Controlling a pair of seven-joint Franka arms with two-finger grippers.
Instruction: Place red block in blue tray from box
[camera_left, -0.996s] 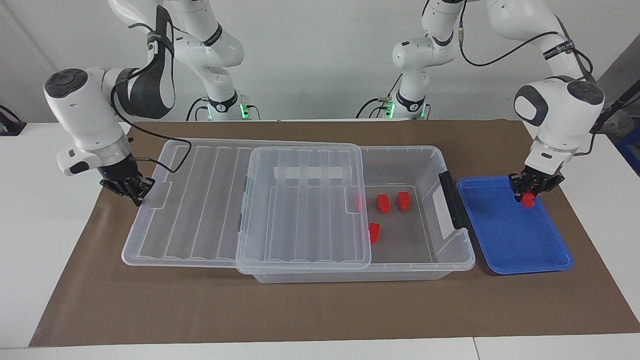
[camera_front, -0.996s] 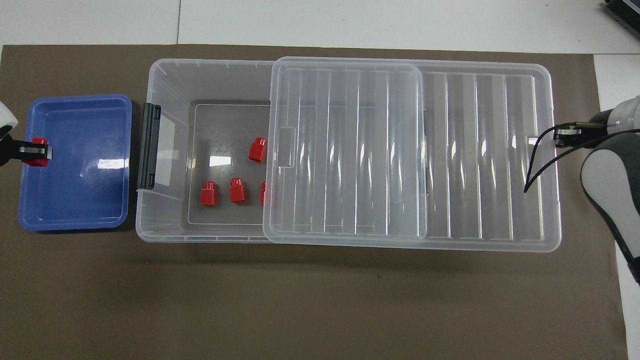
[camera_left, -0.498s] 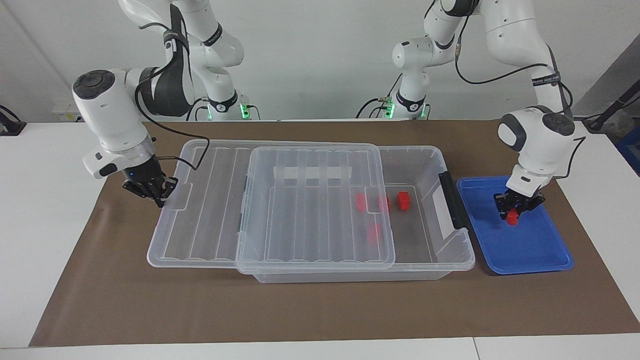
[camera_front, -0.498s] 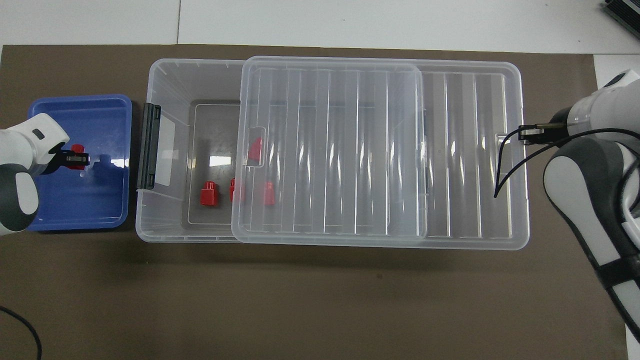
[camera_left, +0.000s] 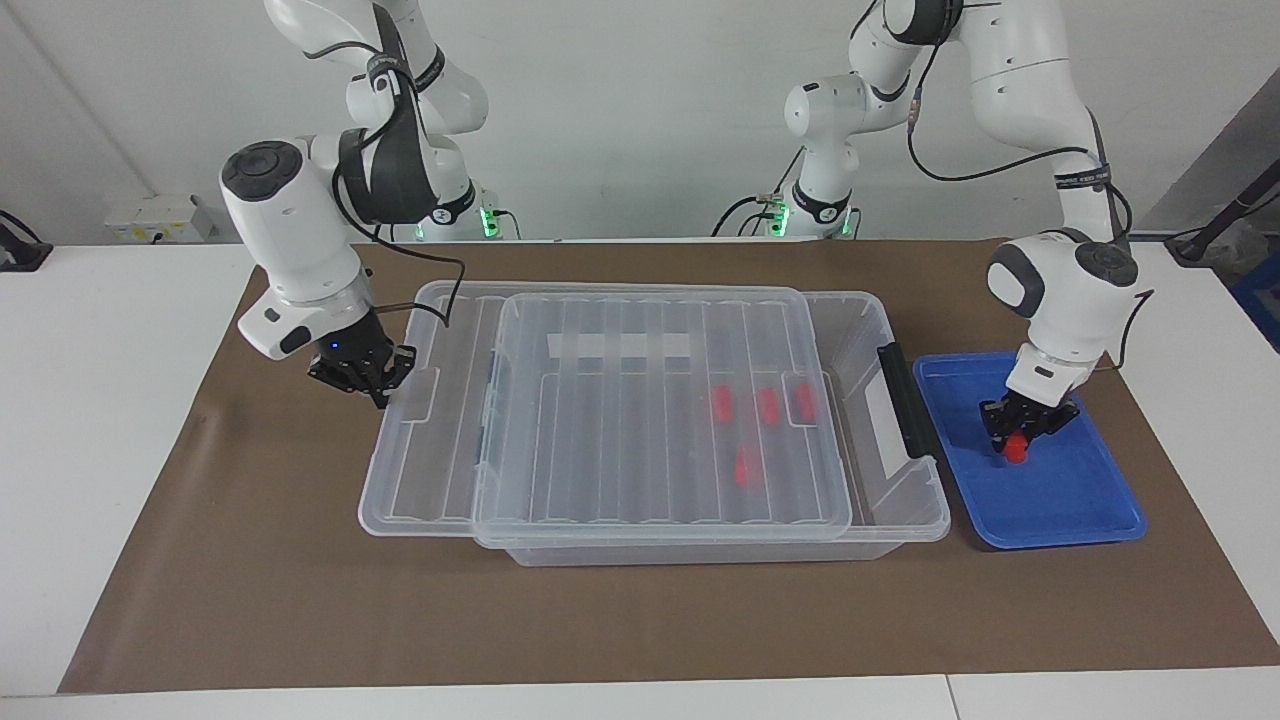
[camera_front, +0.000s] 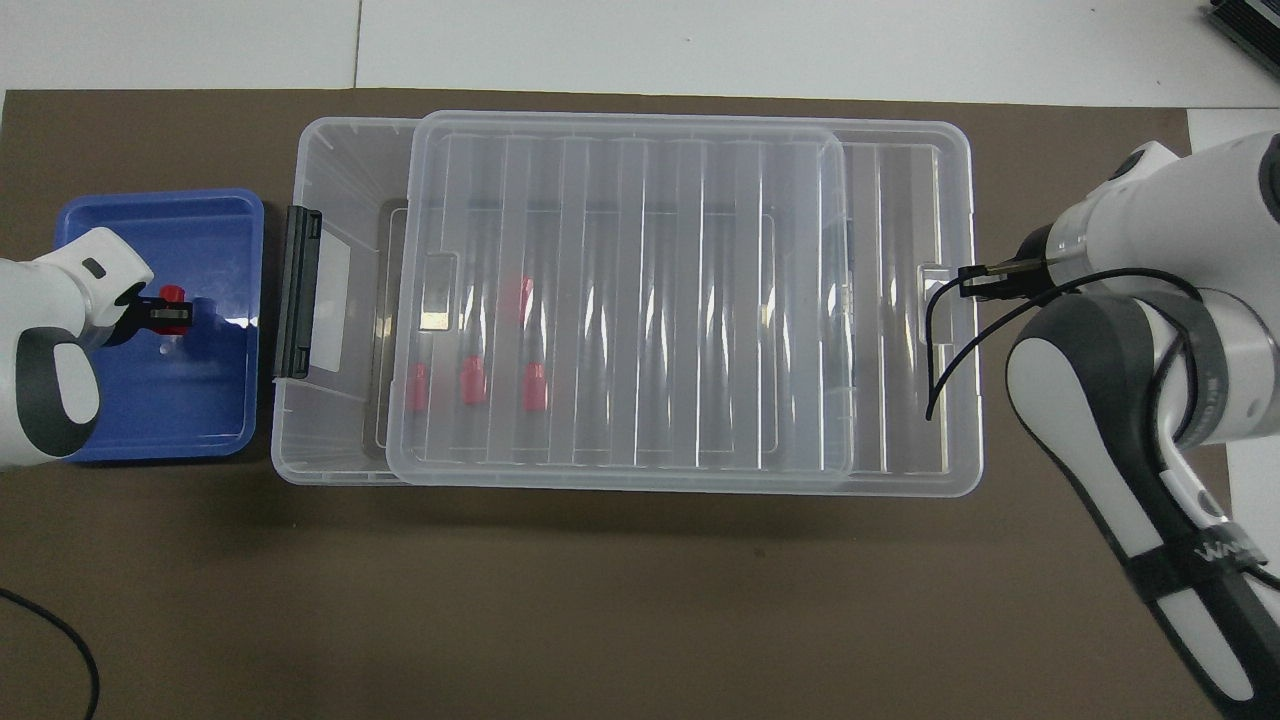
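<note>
**The red block sits right under the left gripper, low over the blue tray**

Look at the left gripper (camera_left: 1022, 437) first. It comes down over the shallow blue plastic tray (camera_left: 1085, 505) at the left arm's end of the table. Its two fingers are closed around the small bright red plastic block (camera_left: 1016, 449). The block pokes out just below the fingertips, pointing down at the tray floor. It looks very close to the floor, but you cannot tell if it is touching yet.

So the thing that matters is straight down. The block is above the middle part of the tray, away from the rim. If the fingers let go, the block should land inside.

The right gripper (camera_left: 366, 372) is at the other end. It is at the edge of the ribbed see-through lid (camera_left: 620, 430) of the large clear plastic box (camera_left: 905, 515), toward the right arm's end. The lid slides along with it, but you cannot tell if its fingers are pinching the lid.

The lid covers most of the box. Four more red blocks (camera_left: 768, 405) show faintly through it, on the box floor.
</note>
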